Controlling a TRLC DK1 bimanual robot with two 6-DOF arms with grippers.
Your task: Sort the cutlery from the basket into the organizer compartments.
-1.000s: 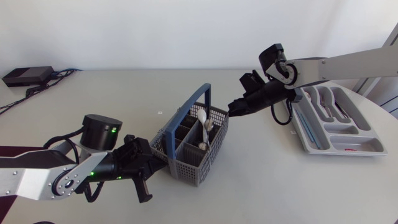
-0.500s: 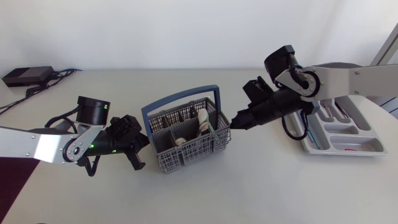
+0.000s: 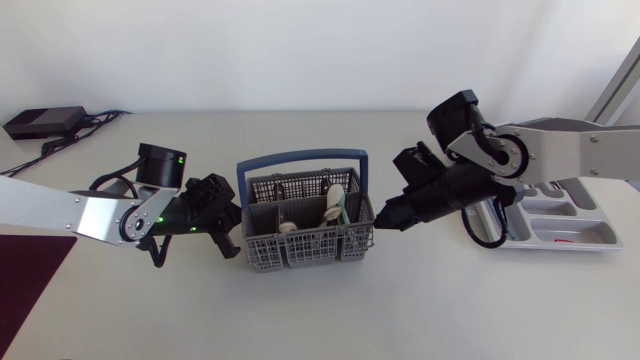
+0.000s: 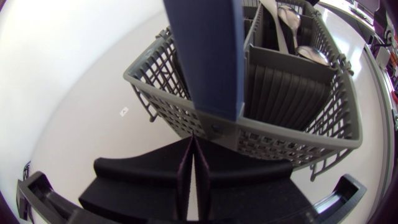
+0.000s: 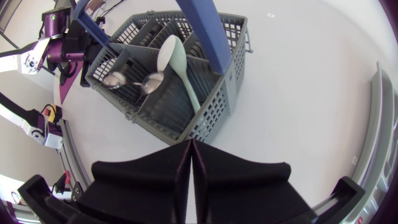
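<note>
Jaws on both arms are pressed shut and empty. The left pair is against the left end of the basket (image 3: 300, 245), and the right pair is just off its right end, mid-frame in the head view. To pick cutlery, the right jaws should probably rise, part, then descend around the white spoon (image 5: 177, 62). The right wrist view shows the metal spoons (image 5: 146, 82) beside it more clearly. Only the head view shows the organizer (image 3: 590, 235), at far right.

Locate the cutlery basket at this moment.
In the head view the basket sits mid-table, between the left claw and the right claw, with the organizer further to its right.
</note>
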